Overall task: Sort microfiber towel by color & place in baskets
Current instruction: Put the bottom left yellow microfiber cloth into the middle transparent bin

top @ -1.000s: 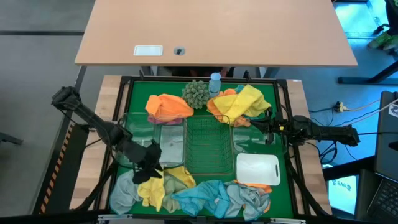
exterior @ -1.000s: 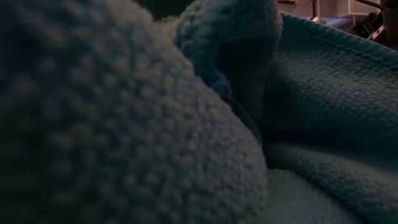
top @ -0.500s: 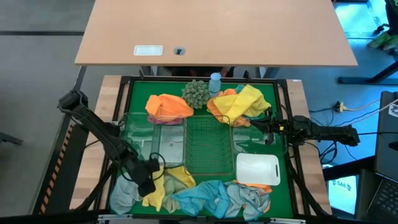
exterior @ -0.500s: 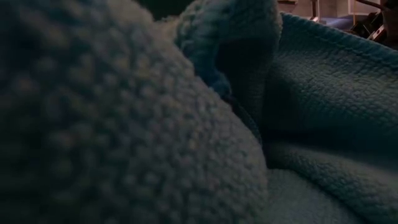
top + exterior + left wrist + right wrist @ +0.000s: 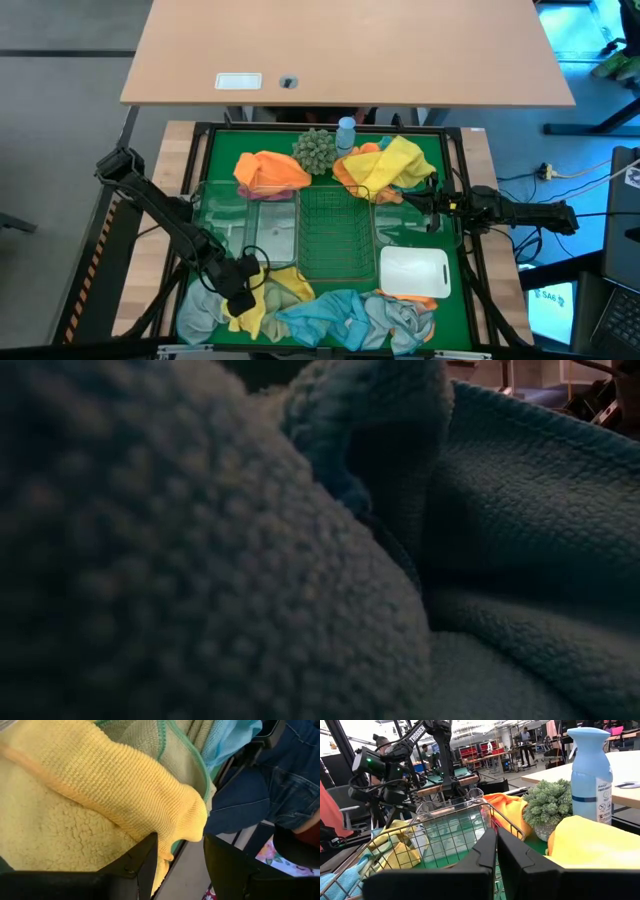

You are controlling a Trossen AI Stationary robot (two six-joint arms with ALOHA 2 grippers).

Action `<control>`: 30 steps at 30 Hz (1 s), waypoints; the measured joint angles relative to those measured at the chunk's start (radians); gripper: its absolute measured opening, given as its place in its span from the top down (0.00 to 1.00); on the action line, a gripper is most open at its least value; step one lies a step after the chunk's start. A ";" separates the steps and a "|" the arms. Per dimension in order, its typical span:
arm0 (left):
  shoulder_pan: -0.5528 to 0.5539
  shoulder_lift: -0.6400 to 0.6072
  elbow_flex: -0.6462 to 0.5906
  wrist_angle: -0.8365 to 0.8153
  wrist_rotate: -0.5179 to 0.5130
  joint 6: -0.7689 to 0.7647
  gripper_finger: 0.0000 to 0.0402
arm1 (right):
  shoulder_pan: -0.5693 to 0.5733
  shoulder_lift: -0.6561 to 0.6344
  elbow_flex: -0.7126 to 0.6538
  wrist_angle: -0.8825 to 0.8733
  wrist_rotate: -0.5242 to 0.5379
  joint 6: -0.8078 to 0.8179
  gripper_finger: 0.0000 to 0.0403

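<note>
Microfiber towels lie in a heap along the near edge: grey-green (image 5: 200, 306), yellow (image 5: 268, 293), blue (image 5: 330, 314). An orange towel (image 5: 270, 170) and a yellow-and-orange bunch (image 5: 392, 165) lie at the far side. Between them stand the baskets: clear bins (image 5: 272, 228), a dark wire basket (image 5: 335, 235) and a white bin (image 5: 414, 270). My left gripper (image 5: 243, 290) is down at the yellow towel. It is open, and a folded corner of the towel (image 5: 187, 822) sits just ahead of the gap between its fingers (image 5: 180, 839). My right gripper (image 5: 410, 198) waits shut at the right, level, beside the wire basket (image 5: 445, 827). My left gripper slants down over the yellow towel's folded corner (image 5: 170, 832), with one finger (image 5: 145, 857) in front of the cloth. I cannot tell whether it touches the cloth.
A grey-green potted succulent (image 5: 315, 148) and a blue bottle (image 5: 345, 130) stand at the far edge. A blue towel (image 5: 500, 540) right against the low camera fills its view. A person in blue jeans (image 5: 280, 780) stands just past the table's edge near my left gripper.
My left gripper has come down and toward the table's near edge, onto the yellow towel in the near-left heap, and its wrist has rolled on the way. The towels lie as before.
</note>
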 joint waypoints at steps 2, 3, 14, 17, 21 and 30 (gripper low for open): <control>0.001 0.000 0.000 -0.004 -0.005 0.000 0.62 | 0.000 0.000 0.000 0.000 0.000 0.000 0.96; 0.004 0.000 0.000 -0.012 -0.014 -0.005 0.62 | 0.000 0.000 0.000 0.000 0.000 0.000 0.96; 0.047 0.005 0.000 -0.072 -0.087 -0.103 0.62 | 0.000 0.000 0.000 0.000 0.000 0.000 0.96; 0.056 0.005 0.000 -0.072 -0.104 -0.103 0.62 | 0.000 0.000 0.000 0.000 0.000 0.000 0.96; 0.056 0.007 0.000 -0.072 -0.105 -0.102 0.62 | 0.000 0.000 0.000 0.000 0.000 0.000 0.96; 0.055 0.072 0.006 -0.035 -0.058 -0.105 0.62 | 0.000 0.000 0.000 0.000 0.000 0.000 0.96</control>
